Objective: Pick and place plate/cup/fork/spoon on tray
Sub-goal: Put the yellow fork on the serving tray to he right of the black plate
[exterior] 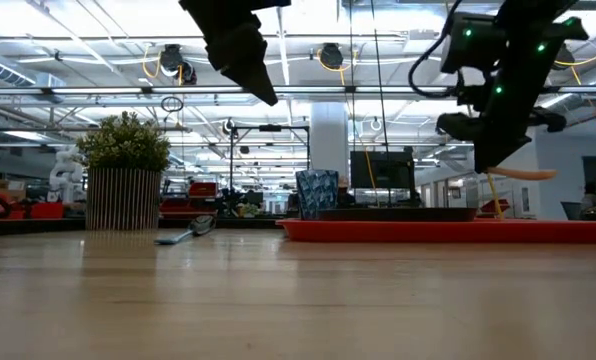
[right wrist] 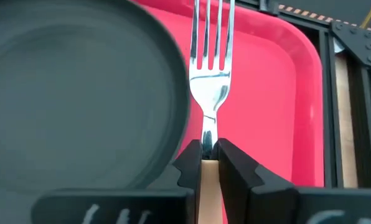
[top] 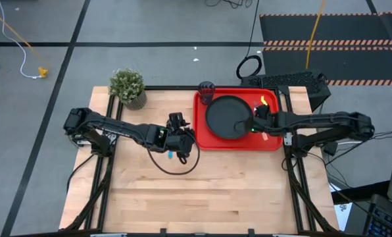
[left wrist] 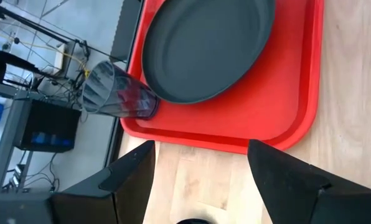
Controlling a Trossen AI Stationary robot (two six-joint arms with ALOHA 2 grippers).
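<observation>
Red plastic is already carrying most of the set: the tray (top: 271,141) is holding the plate (top: 227,117) at its centre and the cup (top: 206,88) at about eleven o'clock from the plate, in the tray's far corner. Two pieces are remaining, judging by this.

The fork (right wrist: 209,81) is being carried by the right gripper (right wrist: 209,163), whose fingers are pinching the tan handle tightly, tines pointing out over the tray's bare red floor at roughly three o'clock of the plate; in the low view it is hanging clear above the tray, not yet set down.

The spoon (exterior: 186,233) is lying on the wooden table (top: 202,191), at about eight o'clock from the tray. The left gripper (left wrist: 201,168) is hovering above that spot with its fingers spread wide and holding nothing.
</observation>
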